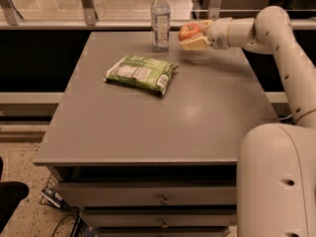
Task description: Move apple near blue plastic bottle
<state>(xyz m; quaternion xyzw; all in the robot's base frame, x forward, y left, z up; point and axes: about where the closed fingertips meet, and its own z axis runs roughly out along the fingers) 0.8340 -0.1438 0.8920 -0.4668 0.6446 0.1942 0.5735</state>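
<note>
The red apple (188, 31) with yellowish patches is held between the cream fingers of my gripper (191, 34), a little above the far part of the grey table (148, 112). The clear bottle (160, 19) with a white cap and pale bluish label stands upright at the table's far edge, just left of the apple, with a small gap between them. My arm (256, 31) reaches in from the right.
A flat green snack bag (141, 73) lies on the table left of centre, in front of the bottle. The robot's white body (276, 181) fills the lower right. A railing and glass wall run behind the table. Drawers sit under the tabletop.
</note>
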